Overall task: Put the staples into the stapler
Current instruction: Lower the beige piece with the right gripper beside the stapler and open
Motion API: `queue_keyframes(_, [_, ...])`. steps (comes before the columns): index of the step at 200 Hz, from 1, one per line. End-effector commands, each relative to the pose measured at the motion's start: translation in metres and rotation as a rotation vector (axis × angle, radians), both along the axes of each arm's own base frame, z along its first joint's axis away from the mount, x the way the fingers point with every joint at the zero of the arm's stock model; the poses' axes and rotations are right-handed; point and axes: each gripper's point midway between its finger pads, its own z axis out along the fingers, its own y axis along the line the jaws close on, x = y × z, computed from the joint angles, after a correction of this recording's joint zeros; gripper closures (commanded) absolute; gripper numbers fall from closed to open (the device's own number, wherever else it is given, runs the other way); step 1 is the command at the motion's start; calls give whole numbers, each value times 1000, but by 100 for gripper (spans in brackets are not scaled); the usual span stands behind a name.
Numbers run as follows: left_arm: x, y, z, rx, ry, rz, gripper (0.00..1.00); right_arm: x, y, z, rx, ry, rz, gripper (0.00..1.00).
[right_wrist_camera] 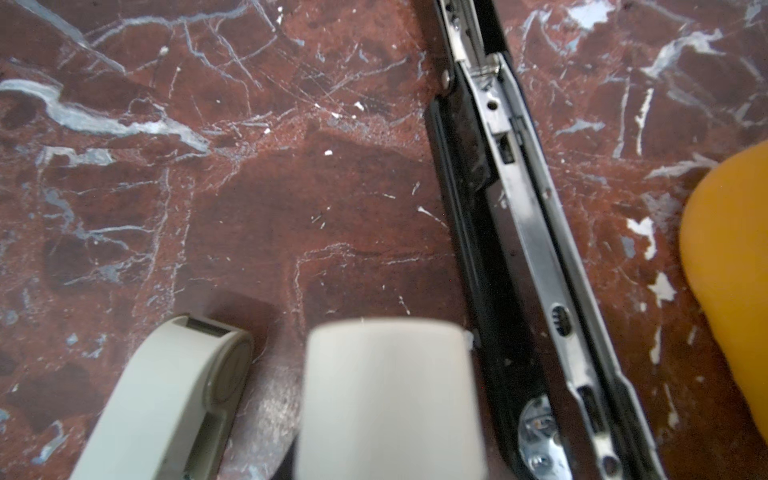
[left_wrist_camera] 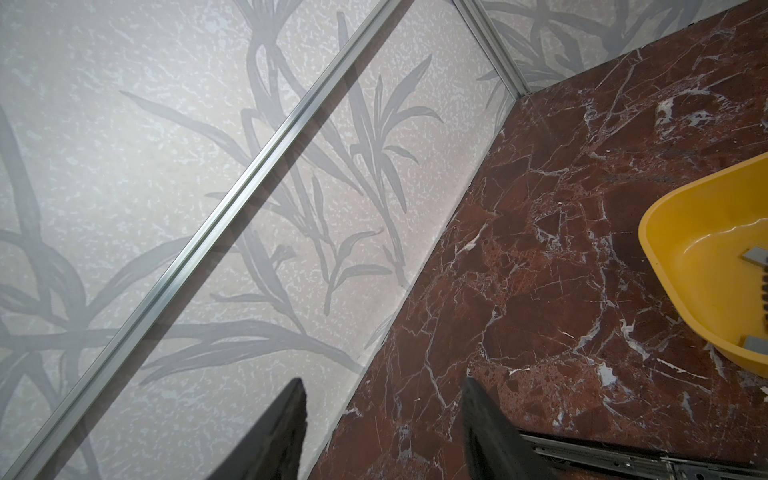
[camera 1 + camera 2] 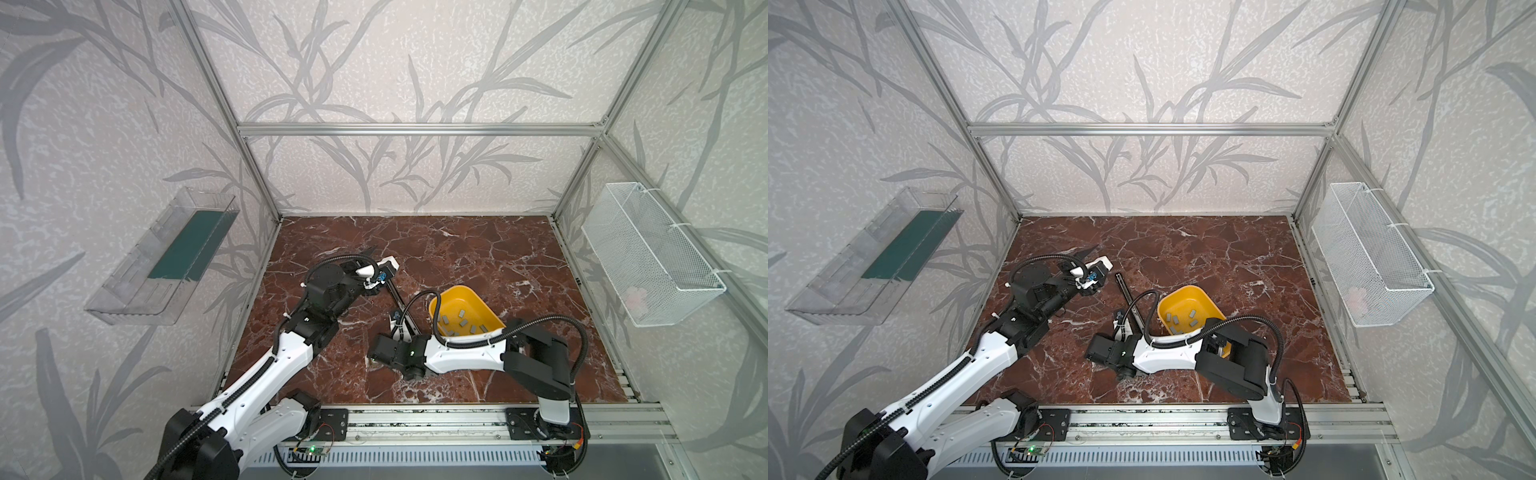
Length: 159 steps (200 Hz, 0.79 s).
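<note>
Near the middle of the red-brown marble tabletop (image 3: 478,249), the long slim black stapler (image 3: 398,300) lies opened out flat and slanted, its silver metal channel facing up in the right wrist view (image 1: 528,232). Just beside it on the right stands a yellow plastic bowl (image 3: 484,307) with short grey staple strips (image 3: 462,322) scattered inside. The right gripper (image 1: 276,349) points down close to the marble just beside the stapler; its black fingers are closed on a cream block-like object. Whether the cream object touches the stapler's black edge cannot be told. At the stapler's far end, the left gripper (image 2: 384,386) tilts toward the leaf-patterned wall, its black fingers spread wide and empty.
</note>
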Motion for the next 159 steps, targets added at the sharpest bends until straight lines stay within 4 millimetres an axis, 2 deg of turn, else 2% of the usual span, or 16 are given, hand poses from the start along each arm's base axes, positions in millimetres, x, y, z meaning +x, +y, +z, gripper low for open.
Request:
queue_keyframes(1, [-3, -1, -1, 3, -4, -20, 40, 0, -11, -13, -48, 13, -15, 75])
queue_keyframes(64, [-3, -3, -5, 12, 6, -27, 40, -4, -2, 9, 29, 18, 34, 65])
queue_keyframes(80, [-4, -3, -5, 13, 8, -30, 40, -5, -6, 15, 36, 15, 32, 50])
queue_keyframes(106, [-4, -3, -5, 13, 10, -34, 40, -9, -7, 24, 57, 14, 55, 49])
queue_keyframes(134, [-2, -2, -10, 32, 14, -23, 40, -19, -5, 54, 93, -33, 104, 49])
queue_keyframes(159, [3, 2, -15, 52, 16, 5, 40, -30, -25, 95, 116, -98, 102, 49])
